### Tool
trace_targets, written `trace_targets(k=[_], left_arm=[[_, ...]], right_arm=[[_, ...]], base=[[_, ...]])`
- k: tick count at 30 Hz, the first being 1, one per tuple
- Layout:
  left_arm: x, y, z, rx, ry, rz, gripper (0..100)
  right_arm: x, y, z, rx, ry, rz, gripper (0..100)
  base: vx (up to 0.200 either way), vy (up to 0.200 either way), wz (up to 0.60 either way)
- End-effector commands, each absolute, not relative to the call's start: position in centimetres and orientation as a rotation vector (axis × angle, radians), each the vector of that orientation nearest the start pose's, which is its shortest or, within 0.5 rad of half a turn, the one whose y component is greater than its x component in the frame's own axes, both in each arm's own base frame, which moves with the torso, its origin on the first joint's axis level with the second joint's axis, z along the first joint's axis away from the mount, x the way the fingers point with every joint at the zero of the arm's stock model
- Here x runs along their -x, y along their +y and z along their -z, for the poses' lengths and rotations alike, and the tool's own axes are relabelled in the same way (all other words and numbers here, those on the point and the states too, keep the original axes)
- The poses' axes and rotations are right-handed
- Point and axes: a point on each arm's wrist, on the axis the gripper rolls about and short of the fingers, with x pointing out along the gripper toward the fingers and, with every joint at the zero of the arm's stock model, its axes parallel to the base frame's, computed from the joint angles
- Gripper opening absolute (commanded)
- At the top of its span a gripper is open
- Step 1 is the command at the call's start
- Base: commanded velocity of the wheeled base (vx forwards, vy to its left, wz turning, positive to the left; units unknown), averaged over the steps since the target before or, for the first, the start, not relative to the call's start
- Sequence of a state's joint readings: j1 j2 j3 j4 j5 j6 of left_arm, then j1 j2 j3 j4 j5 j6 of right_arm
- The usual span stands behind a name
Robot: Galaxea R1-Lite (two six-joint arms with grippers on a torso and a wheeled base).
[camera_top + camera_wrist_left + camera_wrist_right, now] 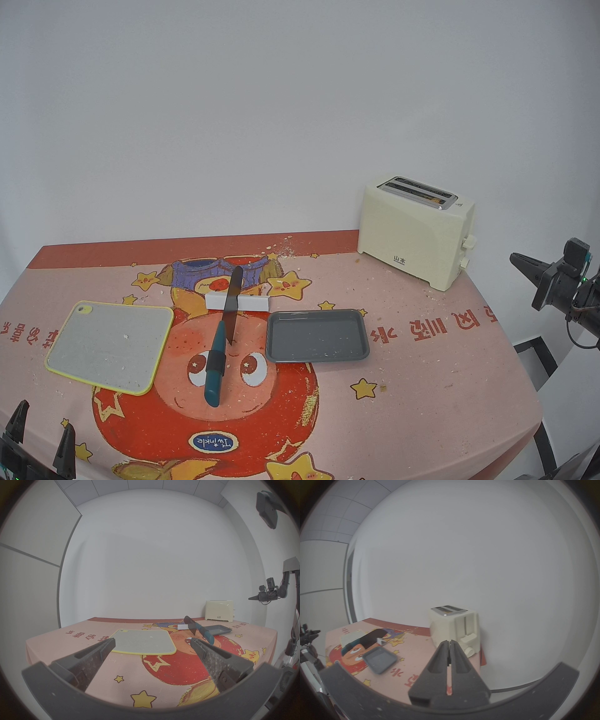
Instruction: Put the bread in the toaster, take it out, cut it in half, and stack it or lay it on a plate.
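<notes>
A cream toaster [415,231] stands at the table's back right, with a brownish strip in one top slot; I cannot tell if it is bread. The grey plate [317,335] lies mid-table with nothing on it. A teal-handled knife [219,350] rests its blade on a white block [253,302]. The yellow-rimmed cutting board [109,345] lies to the left. My left gripper [44,417] hovers open at the near left corner, holding nothing. My right gripper [515,258] hangs shut and holding nothing beyond the table's right edge, level with the toaster [454,628] and pointing at its lever side.
Crumbs are scattered over the printed tablecloth [406,387], mostly near the toaster and the back edge. A white wall runs close behind the table. In the left wrist view, the cutting board [142,641] lies just ahead of the open fingers [93,658].
</notes>
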State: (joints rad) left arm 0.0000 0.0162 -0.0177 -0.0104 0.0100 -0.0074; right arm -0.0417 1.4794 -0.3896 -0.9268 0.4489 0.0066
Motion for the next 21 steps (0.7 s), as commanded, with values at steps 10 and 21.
trace_targets(k=[10, 21], left_arm=[[2.3, 0.0, -7.7, 0.008, -0.011, -0.011, 100], [2.3, 0.0, -7.7, 0.008, -0.011, -0.011, 100]], right_arm=[[-22.2, 0.6, -16.0, -0.032, 0.173, -0.387, 0], [-22.7, 1.1, -16.5, -0.030, 0.156, -0.396, 0]], base=[[0.000, 0.000, 0.00], [0.000, 0.000, 0.00]])
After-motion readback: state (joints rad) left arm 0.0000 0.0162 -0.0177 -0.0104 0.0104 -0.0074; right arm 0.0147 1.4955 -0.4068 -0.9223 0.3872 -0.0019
